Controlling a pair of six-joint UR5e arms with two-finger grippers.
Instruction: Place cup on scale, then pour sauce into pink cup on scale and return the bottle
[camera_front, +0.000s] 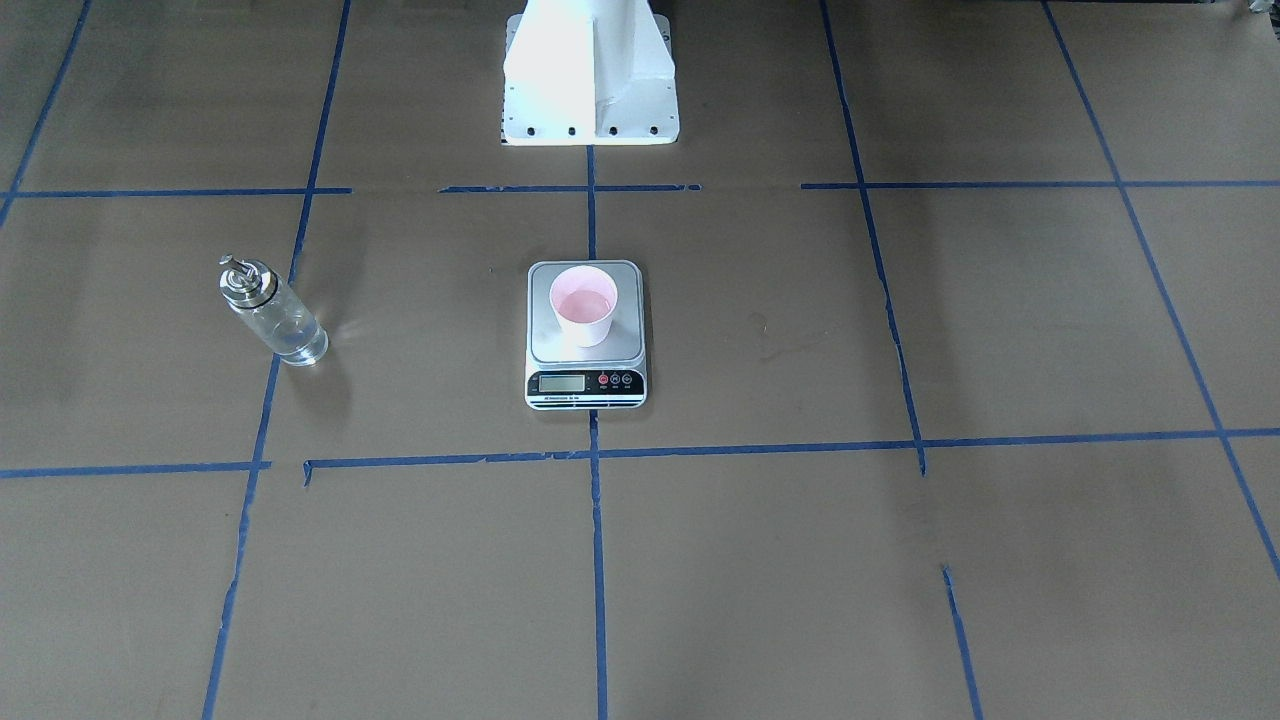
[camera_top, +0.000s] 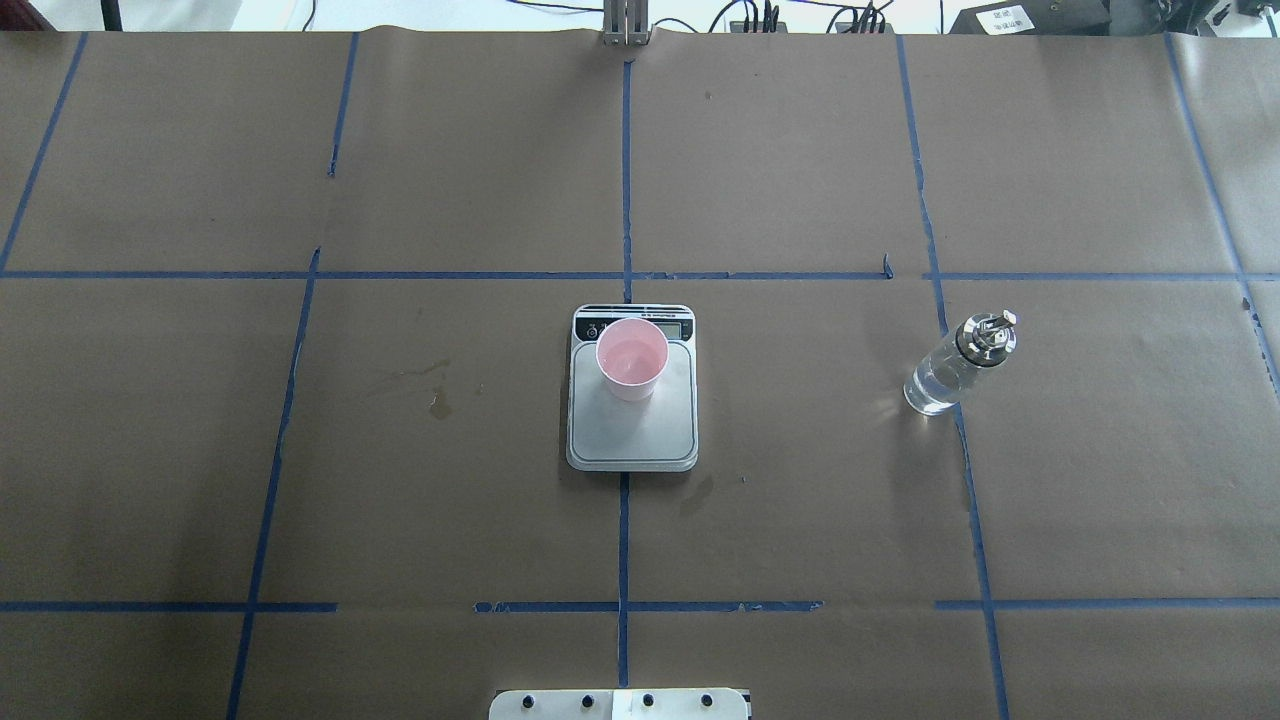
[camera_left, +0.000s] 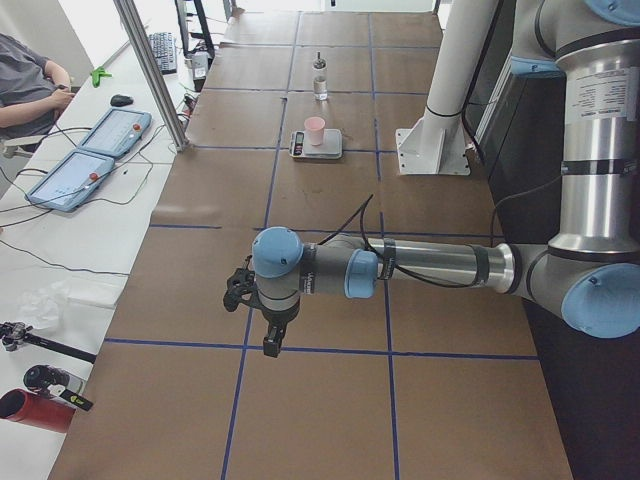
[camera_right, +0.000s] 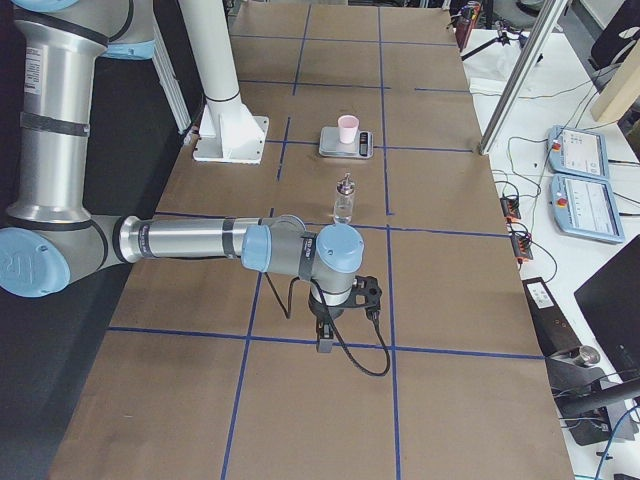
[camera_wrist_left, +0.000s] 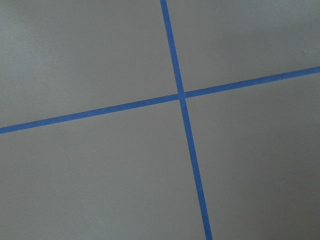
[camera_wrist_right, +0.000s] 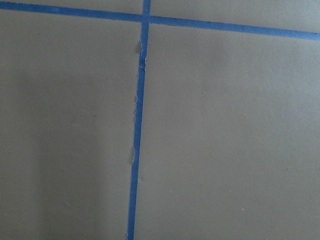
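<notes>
Upright on the scale (camera_front: 548, 348), on the brushed platform and somewhat toward the display end: the cup (camera_front: 583, 305), narrower than the platform, whitish outside, pale pink inside. Holds a thin glossy layer at its bottom that reads as the clear sauce (camera_front: 582, 308); depth too shallow to judge. Shows nothing legible on the LCD strip, too small to read. Sits at the middle of the table (camera_top: 800, 500), square on a blue tape line (camera_top: 623, 540) of the grid over brown paper.

Well apart from the scale, out on the robot's right side: the bottle (camera_front: 275, 315), standing upright on the paper, touching or just beside another tape line. Clear glass, silver cap and thin spout on top. Carries colourless liquid in its lower part; exact level hard to tell through the glass.

Near the scale, on the robot's left side: a few dark spots (camera_top: 438, 403) on the paper.

Far from both containers, at the table's ends: the left gripper (camera_left: 270, 343) and the right gripper (camera_right: 324, 340), each pointed down high over the paper near a tape line. Seen only from the side, so cannot tell whether either pincer is spread or pressed together. From both wrist cameras, only brown paper and crossing blue tape.
</notes>
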